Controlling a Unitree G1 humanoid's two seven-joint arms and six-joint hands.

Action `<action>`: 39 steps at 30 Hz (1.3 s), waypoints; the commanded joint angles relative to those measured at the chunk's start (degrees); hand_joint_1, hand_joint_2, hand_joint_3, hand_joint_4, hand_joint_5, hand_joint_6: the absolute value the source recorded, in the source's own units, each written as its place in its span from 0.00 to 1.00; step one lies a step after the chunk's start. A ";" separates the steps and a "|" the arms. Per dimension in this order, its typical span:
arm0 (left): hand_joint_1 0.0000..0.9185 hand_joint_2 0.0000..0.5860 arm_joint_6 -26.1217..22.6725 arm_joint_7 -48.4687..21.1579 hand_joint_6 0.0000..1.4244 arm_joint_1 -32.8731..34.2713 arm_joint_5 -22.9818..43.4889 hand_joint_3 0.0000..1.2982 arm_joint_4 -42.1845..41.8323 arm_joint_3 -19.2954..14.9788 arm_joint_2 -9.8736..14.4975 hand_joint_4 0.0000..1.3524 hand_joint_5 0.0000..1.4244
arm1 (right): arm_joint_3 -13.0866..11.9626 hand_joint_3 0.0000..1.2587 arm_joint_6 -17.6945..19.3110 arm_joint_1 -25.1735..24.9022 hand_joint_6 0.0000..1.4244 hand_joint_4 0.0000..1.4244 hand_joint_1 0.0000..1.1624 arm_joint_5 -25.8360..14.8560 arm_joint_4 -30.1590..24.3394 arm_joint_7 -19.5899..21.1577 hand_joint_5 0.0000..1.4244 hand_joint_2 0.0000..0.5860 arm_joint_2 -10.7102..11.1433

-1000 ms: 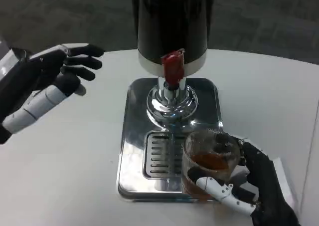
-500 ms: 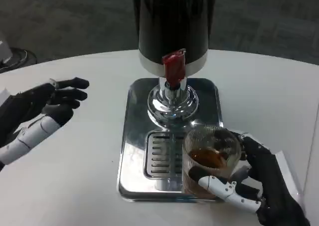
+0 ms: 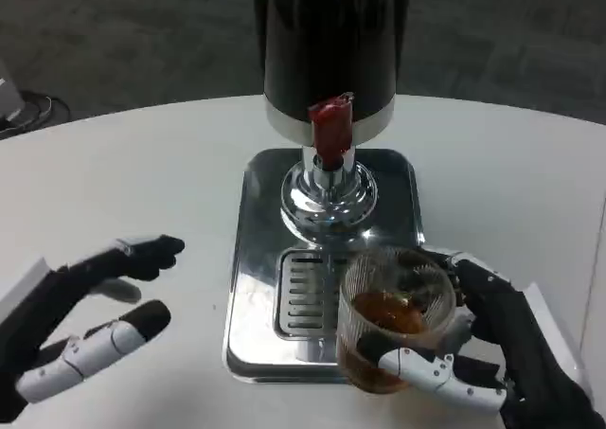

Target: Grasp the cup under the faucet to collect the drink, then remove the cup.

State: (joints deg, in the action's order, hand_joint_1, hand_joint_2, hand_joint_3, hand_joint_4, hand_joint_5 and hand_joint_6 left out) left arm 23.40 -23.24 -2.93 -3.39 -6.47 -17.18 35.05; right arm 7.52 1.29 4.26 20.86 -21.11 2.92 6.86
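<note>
While the right hand [image 3: 492, 353] wraps the cup [image 3: 393, 315] from its right side, white-and-black fingers [image 3: 426, 370] curl across the near wall of the glass and dark ones sit behind its right rim, so the hand holds the cup. Cup is clear ribbed glass, upright or close to it, with amber drink [image 3: 388, 311] filling the lower part. It sits over the front right corner of the chrome drip tray [image 3: 260, 259], partly over the slotted grate [image 3: 301, 292], and its base edge overhangs the tray's near edge; cannot tell whether the base touches the tray or is lifted just off it. The cup is forward and right of the faucet, not directly beneath it. Faucet has a red tap handle [image 3: 329, 126] above a chrome spout base [image 3: 327, 192], mounted on the black dispenser body [image 3: 327, 36] with a silver band at its bottom. Dispenser and tray stand on the white table [image 3: 142, 173]. Left hand [image 3: 90, 301] is at lower left, well apart from the tray, well above the table, fingers spread and extended toward the right, holding nothing. Dark carpet floor [image 3: 114, 41] shows beyond the table's far edge.
</note>
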 commanded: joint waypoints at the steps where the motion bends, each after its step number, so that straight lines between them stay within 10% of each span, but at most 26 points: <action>1: 0.00 0.18 2.25 0.57 0.24 -2.78 -3.06 0.20 -0.77 1.35 0.23 0.16 0.17 | -0.73 0.66 2.33 -0.33 0.68 0.63 0.72 -0.78 -2.27 -0.76 0.73 0.27 0.93; 39: 0.00 0.15 2.93 0.70 0.14 -2.37 -16.08 0.11 -1.91 11.46 3.11 0.02 0.05 | -3.74 0.69 7.21 -5.51 0.74 0.66 0.74 -1.77 -2.25 -8.03 0.77 0.26 10.39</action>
State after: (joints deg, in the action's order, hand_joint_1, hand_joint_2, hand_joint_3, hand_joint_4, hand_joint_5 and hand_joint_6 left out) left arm 26.25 -22.82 -4.76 -18.62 -8.16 -6.19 37.43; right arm 4.44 5.46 -0.09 20.55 -21.46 -4.70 16.82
